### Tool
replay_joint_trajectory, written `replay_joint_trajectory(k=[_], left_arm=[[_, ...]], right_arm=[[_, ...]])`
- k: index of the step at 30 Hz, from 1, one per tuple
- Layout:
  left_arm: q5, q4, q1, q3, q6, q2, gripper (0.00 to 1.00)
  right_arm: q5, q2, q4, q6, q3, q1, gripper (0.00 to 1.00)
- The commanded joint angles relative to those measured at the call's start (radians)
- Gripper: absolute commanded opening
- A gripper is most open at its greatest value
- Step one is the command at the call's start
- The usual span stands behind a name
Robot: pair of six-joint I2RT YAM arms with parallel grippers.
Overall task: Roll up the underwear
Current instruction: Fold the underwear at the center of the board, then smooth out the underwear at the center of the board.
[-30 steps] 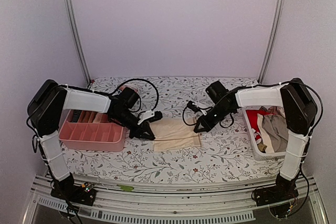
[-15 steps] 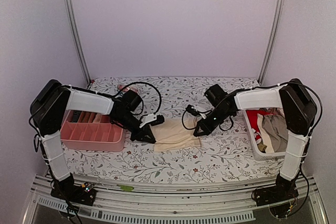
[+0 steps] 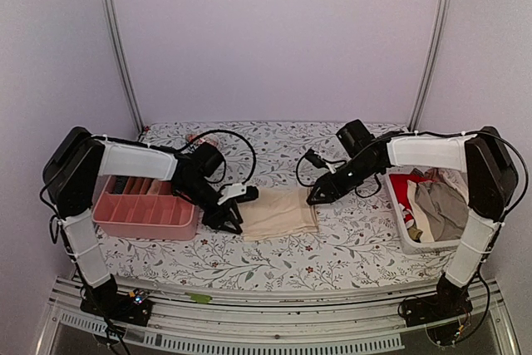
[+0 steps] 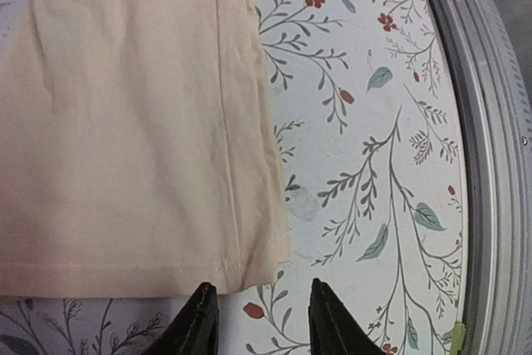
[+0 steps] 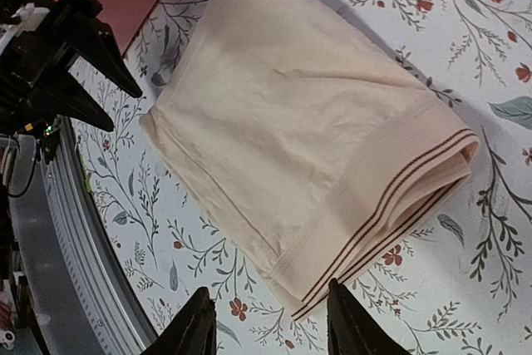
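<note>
1. Your left gripper (image 4: 258,295) stands part open and empty, just off the beige underwear's (image 4: 133,122) hem.
2. Your right gripper (image 5: 266,301) is parted, empty, beside the striped waistband (image 5: 399,180).
3. The underwear lies folded flat on the floral tablecloth (image 3: 332,247).

Left gripper (image 4: 259,298) and right gripper (image 5: 270,303) angle inward toward each other, low (jaws parted, gripping nothing).

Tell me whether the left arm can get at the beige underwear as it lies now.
Probably yes. The left claw sits open right at the underwear's edge, with nothing lying between them. The right claw is off at the opposite edge, out of the way.
</note>
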Motion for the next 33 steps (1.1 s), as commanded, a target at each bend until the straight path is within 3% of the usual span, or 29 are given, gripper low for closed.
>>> replay_joint_trajectory(k=[1,8,19,27,33], left_arm=[[0.013,0.046,0.051,0.013,-0.034,-0.080,0.37],[0.003,0.094,0.047,0.049,-0.062,-0.066,0.38],[-0.025,0.144,0.013,0.133,-0.097,0.027,0.38],[-0.012,0.188,-0.020,0.257,-0.125,0.085,0.39],[-0.029,0.329,-0.074,0.221,-0.140,0.085,0.38]], right_arm=[[-0.061,-0.017,0.037,0.228,-0.025,-0.073,0.43],[-0.123,-0.020,0.133,0.490,-0.133,-0.083,0.42],[-0.156,0.082,0.264,0.640,-0.068,-0.110,0.48],[-0.180,0.209,0.296,0.726,0.018,-0.123,0.47],[-0.224,0.245,0.435,0.825,-0.012,-0.161,0.44]])
